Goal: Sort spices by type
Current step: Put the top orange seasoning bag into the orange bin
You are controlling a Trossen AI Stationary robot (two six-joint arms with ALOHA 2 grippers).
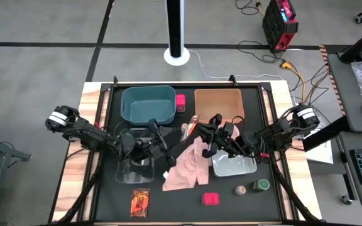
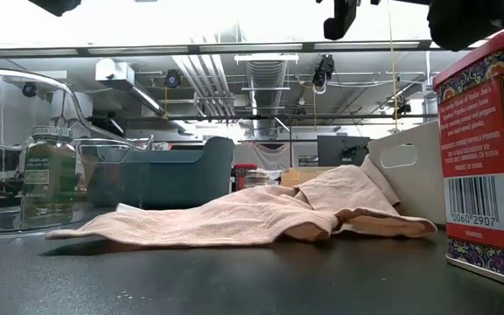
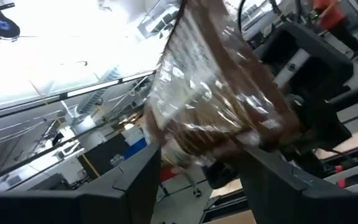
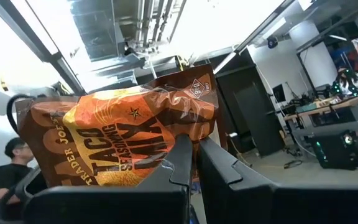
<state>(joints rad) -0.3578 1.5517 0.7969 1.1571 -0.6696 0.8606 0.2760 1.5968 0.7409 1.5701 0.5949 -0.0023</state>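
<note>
An orange-and-brown taco seasoning packet [image 4: 123, 134] is held up in the air over the pink cloth [image 1: 187, 166] at mid-table. My right gripper [image 4: 194, 146] is shut on it. The high view shows the same packet [image 1: 190, 127] between the two arms. My left gripper [image 3: 197, 168] faces it from the table's left. Its fingers stand apart on either side of the packet's lower end [image 3: 229, 152]. A pink box [image 1: 180, 102] sits by the teal bin [image 1: 148, 103]. Another pink box [image 1: 210, 199], a flat orange packet [image 1: 140, 202] and two jars [image 1: 250, 187] rest on the table near the front edge. My right gripper pinches the packet's lower edge [image 4: 182, 140] between its two shut fingers, which come from below and slant upward. The packet stands tilted above the fingertips, clear of the table. My left gripper: I cannot tell whether its fingers [image 3: 138, 177] touch the packet.
An orange bin [image 1: 218, 103] stands at the back right. A clear bin [image 1: 134, 168] sits under my left arm, with a jar [image 2: 49, 171] inside it. A grey bin [image 1: 234, 164] sits under my right arm. The two grippers are close together over the cloth.
</note>
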